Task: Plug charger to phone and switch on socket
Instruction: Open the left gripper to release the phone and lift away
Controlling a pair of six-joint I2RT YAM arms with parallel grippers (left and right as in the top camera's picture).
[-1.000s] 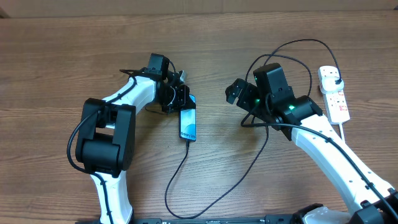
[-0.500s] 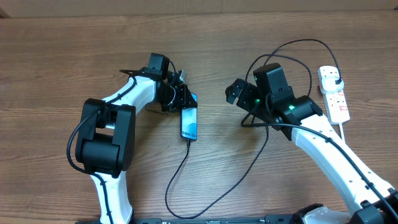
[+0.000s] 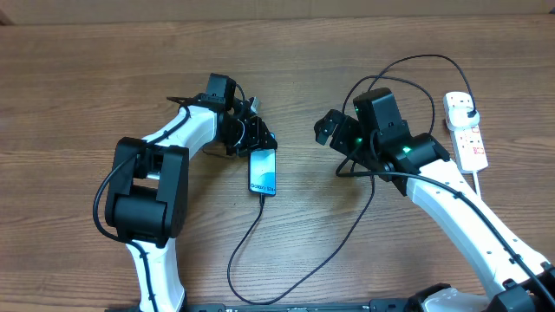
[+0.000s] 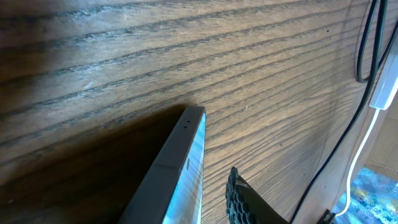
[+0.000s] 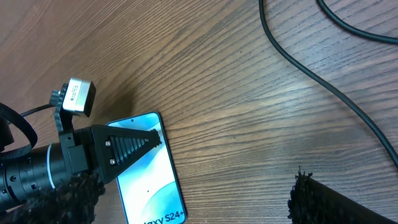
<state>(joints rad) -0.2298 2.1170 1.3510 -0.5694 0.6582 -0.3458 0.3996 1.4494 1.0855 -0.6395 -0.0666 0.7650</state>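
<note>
The phone [image 3: 263,173] lies on the table with its lit screen up, also seen in the right wrist view [image 5: 146,180]. The charger [image 3: 247,238], a thin black cable, is plugged into the phone's near end. It loops along the front of the table and up to a black plug [image 3: 469,109] in the white socket [image 3: 468,139]. My left gripper [image 3: 263,143] is open around the phone's far end. One finger [image 4: 239,199] stands apart from the screen [image 4: 189,180]. My right gripper [image 3: 326,127] hangs open and empty, to the right of the phone.
The white cord [image 3: 479,182] runs from the socket toward the front right, beside my right arm [image 3: 451,204]. Loops of black cable [image 3: 416,65] lie behind and around the right arm. Bare wood lies to the left and across the back.
My left gripper's jaws have opened off the phone. The phone is tilted less, so its screen shows wider from overhead. The right arm has not moved.
</note>
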